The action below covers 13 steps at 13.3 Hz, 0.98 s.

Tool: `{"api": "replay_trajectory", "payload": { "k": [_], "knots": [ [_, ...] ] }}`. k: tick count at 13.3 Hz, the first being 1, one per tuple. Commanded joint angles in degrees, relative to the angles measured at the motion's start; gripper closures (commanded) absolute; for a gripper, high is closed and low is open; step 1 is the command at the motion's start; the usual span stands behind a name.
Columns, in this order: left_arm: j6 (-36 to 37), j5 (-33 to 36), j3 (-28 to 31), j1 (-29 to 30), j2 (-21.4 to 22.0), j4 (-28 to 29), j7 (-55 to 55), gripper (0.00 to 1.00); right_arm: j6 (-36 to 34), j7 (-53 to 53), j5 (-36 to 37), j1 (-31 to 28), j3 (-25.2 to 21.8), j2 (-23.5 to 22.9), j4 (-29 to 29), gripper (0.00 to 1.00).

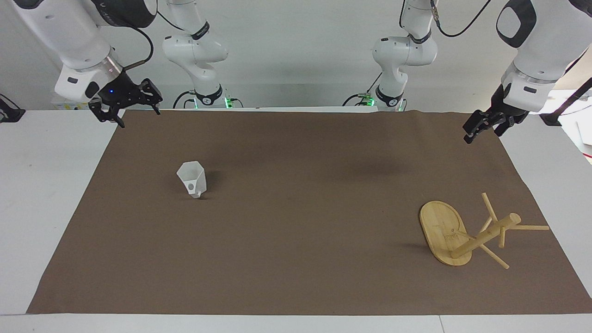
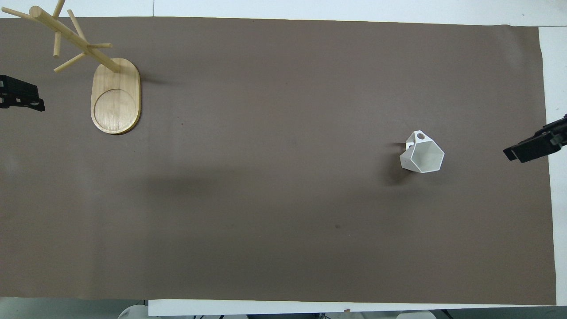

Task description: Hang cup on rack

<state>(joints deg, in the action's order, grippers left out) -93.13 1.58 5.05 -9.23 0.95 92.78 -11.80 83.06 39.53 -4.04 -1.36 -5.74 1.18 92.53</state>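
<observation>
The white faceted cup (image 1: 192, 179) (image 2: 421, 153) stands mouth up on the brown mat toward the right arm's end, its handle tab with the round hole turned away from the robots. The bamboo rack (image 1: 444, 231) (image 2: 116, 97) stands upright on its oval base toward the left arm's end, farther from the robots than the cup, its pegs bare. My right gripper (image 1: 138, 115) (image 2: 529, 149) hangs open and empty over the mat's edge at its own end. My left gripper (image 1: 482, 134) (image 2: 20, 98) waits open and empty over the mat's edge at its end.
A brown mat (image 1: 296, 240) covers most of the white table (image 1: 51, 194). The two arm bases (image 1: 208, 97) stand at the robots' edge of the table. Nothing else lies on the mat between cup and rack.
</observation>
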Motion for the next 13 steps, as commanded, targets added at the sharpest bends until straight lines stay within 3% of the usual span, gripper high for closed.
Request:
{"api": "replay_trajectory", "payload": {
  "k": [1, 5, 8, 11, 13],
  "knots": [
    [-1.00, -0.35, -0.22, 0.53, 0.81, 1.26, 0.20, 0.00, 3.33, 20.15, -6.65, -7.48, 0.03, -4.15, 0.64, 0.00],
    [-1.00, -0.27, -0.22, 0.53, 0.81, 1.26, 0.20, 0.00, 4.48, 45.05, -23.00, -16.11, 0.03, -14.69, 0.90, 0.00],
    [-1.00, -0.27, -0.22, 0.53, 0.81, 1.26, 0.20, 0.00, 4.14, 70.78, -32.65, -21.20, 0.03, -21.98, 3.18, 0.00],
    [-1.00, -0.35, -0.22, 0.53, 0.81, 1.26, 0.20, 0.00, 0.71, 85.29, -45.22, -24.38, 0.12, -26.12, 9.40, 0.00],
    [-1.00, -0.35, -0.22, 0.53, 0.81, 1.26, 0.11, 0.00, -0.53, 94.11, -48.95, -24.74, 0.12, -28.68, 12.40, 0.00]
  ]
}}
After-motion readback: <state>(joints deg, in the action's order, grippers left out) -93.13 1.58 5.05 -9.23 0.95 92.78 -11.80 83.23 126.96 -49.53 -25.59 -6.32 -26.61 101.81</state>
